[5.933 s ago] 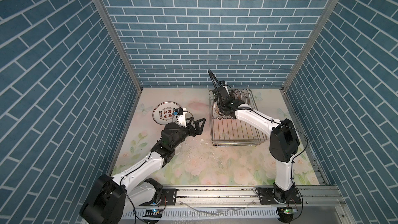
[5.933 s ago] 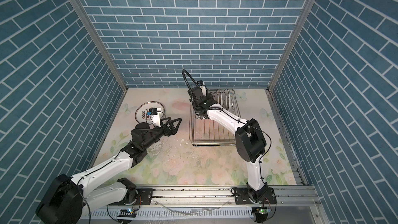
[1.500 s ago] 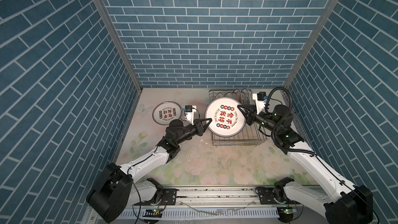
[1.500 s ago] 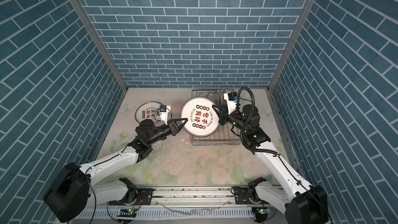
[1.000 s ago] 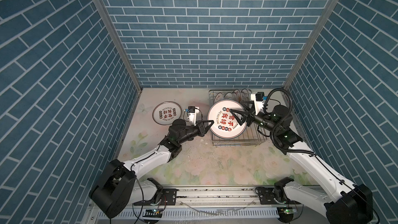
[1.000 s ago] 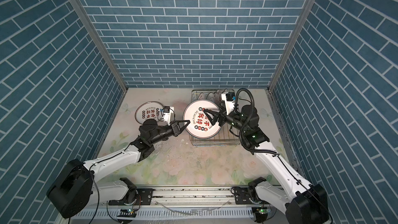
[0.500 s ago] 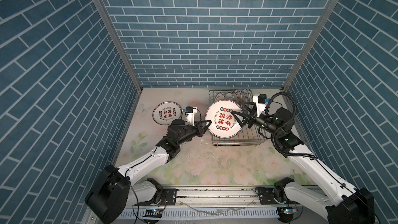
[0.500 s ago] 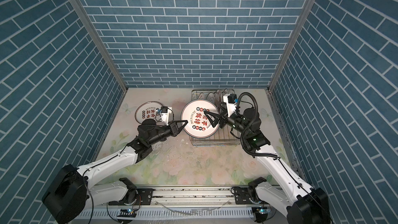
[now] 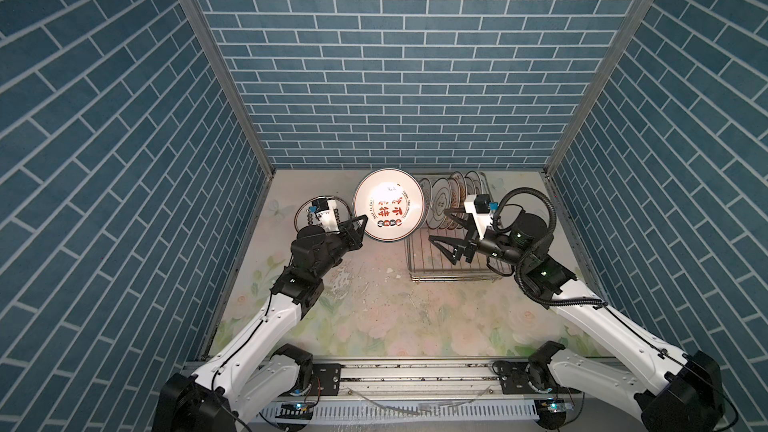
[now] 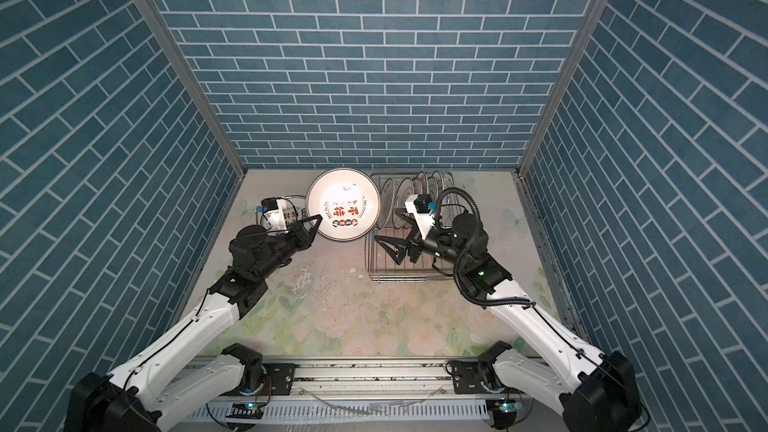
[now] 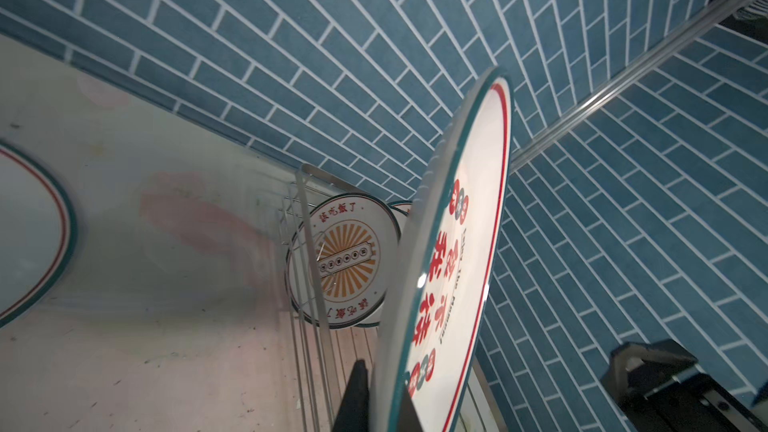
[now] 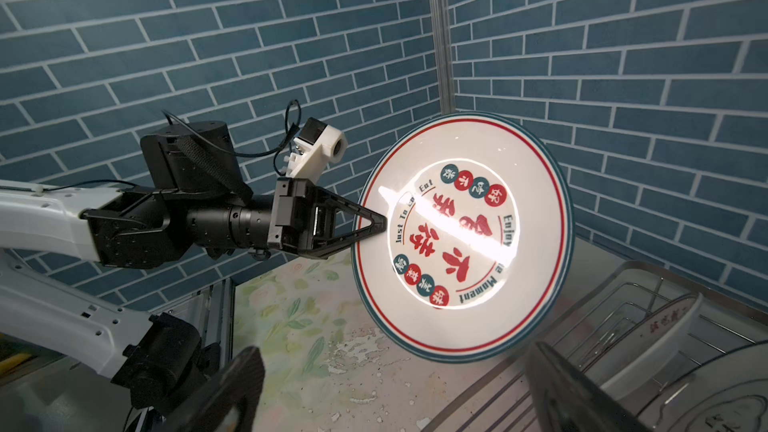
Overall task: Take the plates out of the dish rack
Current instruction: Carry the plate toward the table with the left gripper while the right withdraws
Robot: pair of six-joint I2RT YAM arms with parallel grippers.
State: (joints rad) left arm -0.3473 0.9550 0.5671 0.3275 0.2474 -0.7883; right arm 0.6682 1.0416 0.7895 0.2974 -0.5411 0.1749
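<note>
Tilted round white plate with dark rim and red characters (image 9: pixel 388 205) held in the air just left of the silver wire dish rack (image 9: pixel 453 280), its rim pinched between the closed fingers of the left gripper (image 9: pixel 364 221), right gripper (image 9: pixel 437 225) spread wide and empty over the rack, apart from the plate, other plates (image 9: pixel 446 201) standing at the rack's far end

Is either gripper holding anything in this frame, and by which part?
The left gripper pinches the red-lettered plate by its rim, at the edge nearest that arm. The right gripper is open and holds nothing.

Glossy glazed plate (image 12: pixel 461 238); shiny metal wire rack (image 9: pixel 424 259).
</note>
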